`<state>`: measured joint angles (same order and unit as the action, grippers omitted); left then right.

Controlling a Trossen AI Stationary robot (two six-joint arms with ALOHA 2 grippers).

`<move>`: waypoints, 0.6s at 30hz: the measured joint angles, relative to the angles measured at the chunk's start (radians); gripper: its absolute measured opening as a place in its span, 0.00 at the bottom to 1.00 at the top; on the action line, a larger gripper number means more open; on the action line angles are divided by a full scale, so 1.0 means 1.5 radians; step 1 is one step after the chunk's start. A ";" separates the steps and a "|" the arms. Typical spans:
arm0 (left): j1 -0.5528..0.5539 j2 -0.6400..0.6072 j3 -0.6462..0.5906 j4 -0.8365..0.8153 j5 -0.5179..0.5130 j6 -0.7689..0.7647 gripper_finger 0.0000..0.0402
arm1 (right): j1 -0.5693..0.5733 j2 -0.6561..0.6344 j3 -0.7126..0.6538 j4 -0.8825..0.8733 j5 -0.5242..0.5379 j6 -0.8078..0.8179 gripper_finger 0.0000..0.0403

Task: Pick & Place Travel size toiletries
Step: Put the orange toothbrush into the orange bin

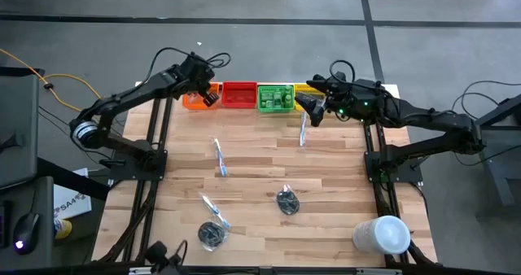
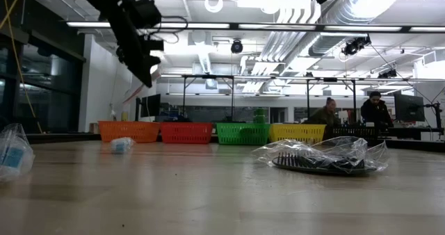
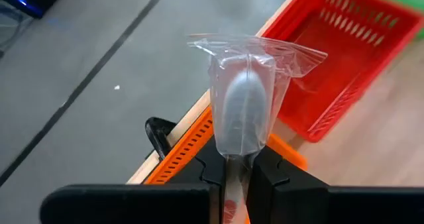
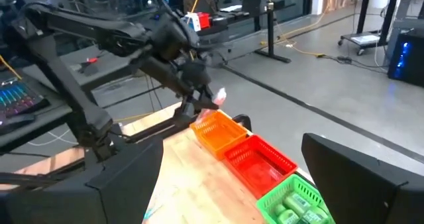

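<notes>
- Left gripper is above the orange bin at the table's far edge — fingers clenched on a clear-wrapped toothbrush, which stands up out of the grip with its wrapped head uppermost.
- Right gripper hovers at the far edge between the green bin and the yellow bin; fingers spread wide, nothing between them.
- Bins sit in a row along the far edge: orange, red bin, green, yellow. Green bottles lie inside the green bin.
- Loose on the table: wrapped toothbrushes at mid-left, near-left and just under the right gripper; two dark round bundles near the front.
- Low view shows a bagged grey comb lying flat.
- Large white cylinder stands at the near right corner.
</notes>
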<state>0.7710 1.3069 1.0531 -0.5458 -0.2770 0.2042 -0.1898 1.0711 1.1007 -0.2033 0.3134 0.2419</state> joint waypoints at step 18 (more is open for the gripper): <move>0.079 0.105 0.000 0.036 0.055 0.061 0.10 | 0.000 -0.001 0.000 0.002 0.000 0.033 0.88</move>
<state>0.8895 1.4651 1.0531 -0.4912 -0.1946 0.2950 -0.1898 1.0702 1.1007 -0.2005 0.3140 0.2916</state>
